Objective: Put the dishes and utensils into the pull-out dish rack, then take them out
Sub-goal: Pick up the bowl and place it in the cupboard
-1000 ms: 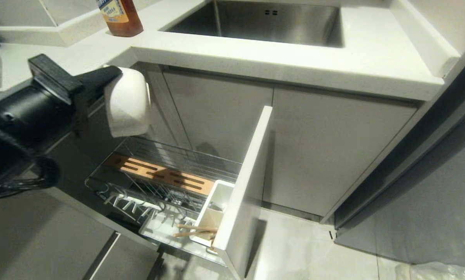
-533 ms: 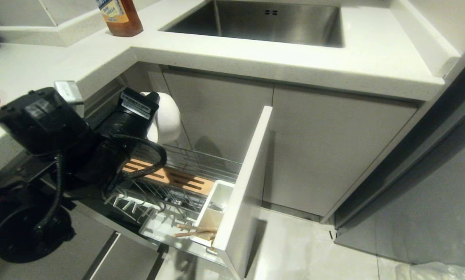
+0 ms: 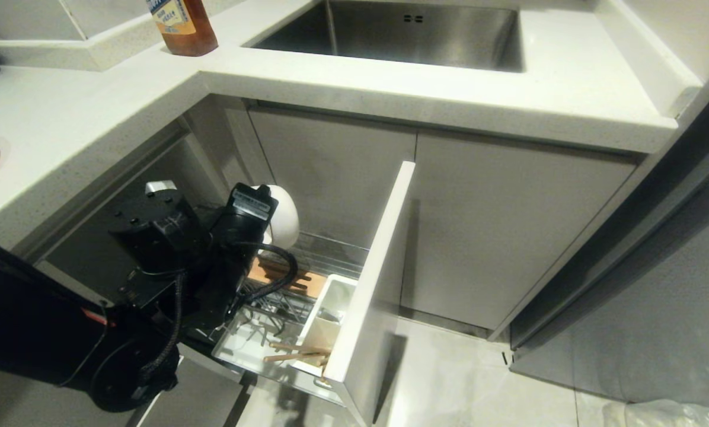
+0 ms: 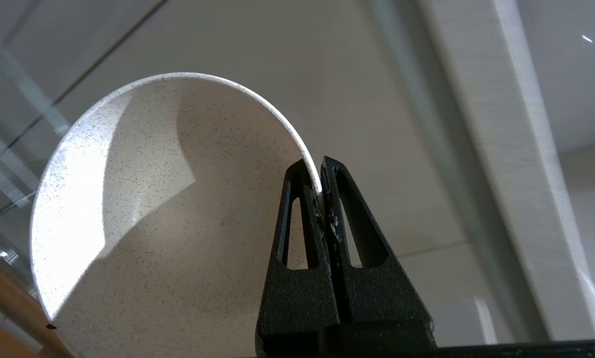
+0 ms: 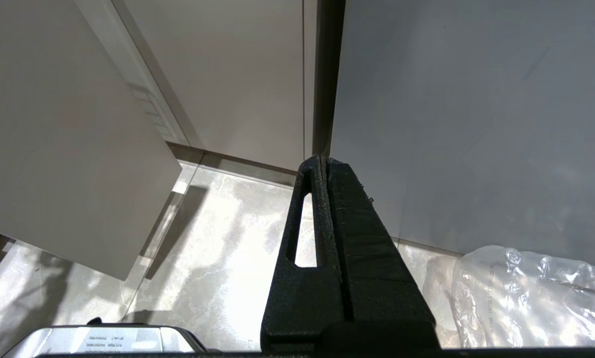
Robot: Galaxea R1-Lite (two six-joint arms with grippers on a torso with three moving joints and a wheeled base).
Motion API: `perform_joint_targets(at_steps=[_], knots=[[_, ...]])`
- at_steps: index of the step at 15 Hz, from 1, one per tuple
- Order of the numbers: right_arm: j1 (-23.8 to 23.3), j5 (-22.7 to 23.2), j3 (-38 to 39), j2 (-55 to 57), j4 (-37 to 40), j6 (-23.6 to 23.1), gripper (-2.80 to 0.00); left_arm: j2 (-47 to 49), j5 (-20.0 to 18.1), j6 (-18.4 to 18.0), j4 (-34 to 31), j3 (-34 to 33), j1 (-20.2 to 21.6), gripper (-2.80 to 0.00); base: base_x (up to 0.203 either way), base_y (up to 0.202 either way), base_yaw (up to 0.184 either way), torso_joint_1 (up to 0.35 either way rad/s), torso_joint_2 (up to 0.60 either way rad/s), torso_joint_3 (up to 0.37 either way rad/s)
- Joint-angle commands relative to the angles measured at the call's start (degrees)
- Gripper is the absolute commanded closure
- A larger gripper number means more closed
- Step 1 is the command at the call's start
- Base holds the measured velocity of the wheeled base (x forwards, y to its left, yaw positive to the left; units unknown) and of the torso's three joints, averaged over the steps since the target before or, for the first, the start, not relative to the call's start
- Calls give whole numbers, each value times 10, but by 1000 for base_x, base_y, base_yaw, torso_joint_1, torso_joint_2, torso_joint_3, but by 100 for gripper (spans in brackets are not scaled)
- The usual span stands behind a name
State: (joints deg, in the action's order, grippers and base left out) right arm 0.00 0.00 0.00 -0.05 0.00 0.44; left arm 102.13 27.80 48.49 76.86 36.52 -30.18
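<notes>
Pinching the rim of cream-white bowl [image 4: 168, 209] with left gripper [image 4: 320, 171], jaws clamped tight, bowl tilted on edge just above pull-out dish rack [image 3: 283, 332]. Chopsticks [image 3: 295, 351] lying by the caddy. Right gripper [image 5: 325, 164] closed, empty, parked over floor.

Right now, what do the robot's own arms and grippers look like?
The left arm is bulky matte black with looping black cables and a white printed label near the wrist. The left gripper and the right gripper each have two tapered, rough-textured black fingers with elongated slots, except the right gripper's right finger, which shows no slot.
</notes>
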Motion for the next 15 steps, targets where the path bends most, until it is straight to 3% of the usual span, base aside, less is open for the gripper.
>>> perform_joint_targets(at_steps=[1, 6, 8, 13, 15], knots=[[0, 0, 0, 0, 0, 0, 0, 26, 8, 11, 6, -1, -2, 0, 0, 0, 0, 0, 0, 0], [0, 0, 0, 0, 0, 0, 0, 75, 16, 36, 105, -9, 0, 0, 0, 0, 0, 0, 0, 0], [0, 0, 0, 0, 0, 0, 0, 88, 16, 38, 108, -9, 1, 0, 0, 0, 0, 0, 0, 0], [0, 0, 0, 0, 0, 0, 0, 126, 9, 92, 108, -6, 24, 0, 0, 0, 0, 0, 0, 0], [0, 0, 0, 0, 0, 0, 0, 133, 4, 94, 108, -3, 25, 0, 0, 0, 0, 0, 0, 0]])
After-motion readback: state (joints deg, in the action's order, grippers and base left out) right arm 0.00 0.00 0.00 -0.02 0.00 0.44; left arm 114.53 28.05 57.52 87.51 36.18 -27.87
